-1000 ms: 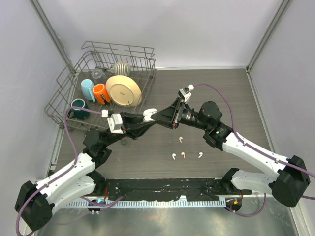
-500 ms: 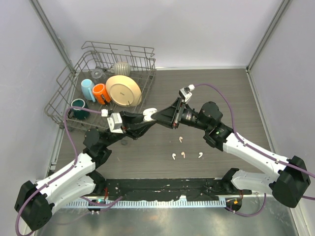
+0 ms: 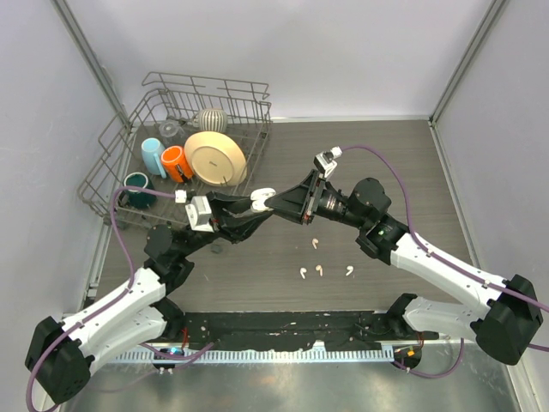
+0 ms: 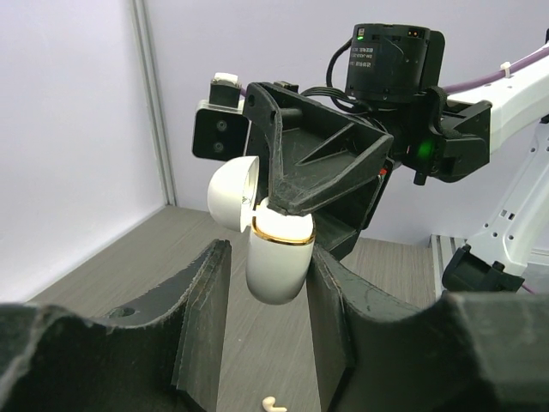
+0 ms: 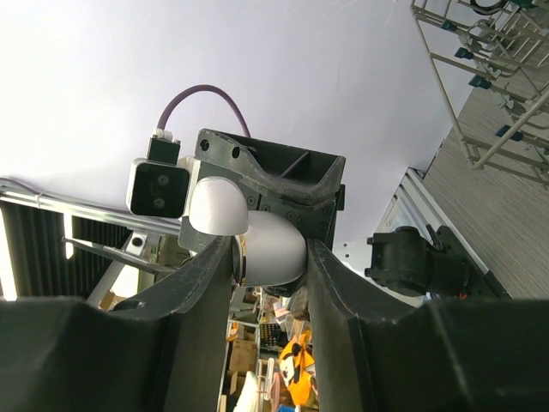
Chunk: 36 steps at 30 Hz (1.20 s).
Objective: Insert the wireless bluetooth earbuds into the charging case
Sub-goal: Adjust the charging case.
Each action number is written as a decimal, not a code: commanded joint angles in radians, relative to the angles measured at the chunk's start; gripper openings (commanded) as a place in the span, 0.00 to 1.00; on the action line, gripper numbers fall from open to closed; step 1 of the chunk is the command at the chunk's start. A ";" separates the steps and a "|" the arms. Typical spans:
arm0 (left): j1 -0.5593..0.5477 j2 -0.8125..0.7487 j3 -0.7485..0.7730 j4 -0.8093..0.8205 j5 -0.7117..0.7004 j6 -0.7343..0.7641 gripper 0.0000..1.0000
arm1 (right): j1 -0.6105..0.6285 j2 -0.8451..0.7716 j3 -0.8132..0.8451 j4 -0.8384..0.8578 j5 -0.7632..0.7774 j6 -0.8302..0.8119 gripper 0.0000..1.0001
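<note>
Charging case (image 3: 262, 197) is lid-open in midair, right claw (image 5: 270, 251) clamped on it. Left claw (image 4: 268, 266) sits loose round its base, gap showing. All four earbuds (image 3: 320, 271) lie on the table (image 3: 386, 163), none inserted. Barely started.

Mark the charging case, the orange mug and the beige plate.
charging case (image 4: 276, 262), left wrist view, on its rounded lower body.
orange mug (image 3: 174, 163), top external view, on its side.
beige plate (image 3: 214, 157), top external view, on its face.
</note>
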 commanded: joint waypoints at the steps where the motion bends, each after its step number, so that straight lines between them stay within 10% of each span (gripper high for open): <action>1: 0.001 -0.006 0.019 0.025 -0.012 0.001 0.43 | 0.004 -0.013 0.007 0.035 -0.001 -0.013 0.01; 10: 0.001 0.019 0.026 0.043 0.010 -0.019 0.36 | 0.004 -0.013 0.012 0.004 0.006 -0.024 0.01; 19: 0.001 0.020 0.029 0.043 0.037 -0.015 0.00 | 0.002 -0.022 0.029 -0.044 0.016 -0.055 0.01; 26: 0.001 -0.001 0.002 0.063 0.011 -0.005 0.00 | -0.004 -0.067 0.041 -0.158 0.069 -0.136 0.70; 36: 0.001 -0.099 -0.055 0.029 -0.081 0.034 0.00 | -0.038 -0.235 0.110 -0.526 0.210 -0.372 0.79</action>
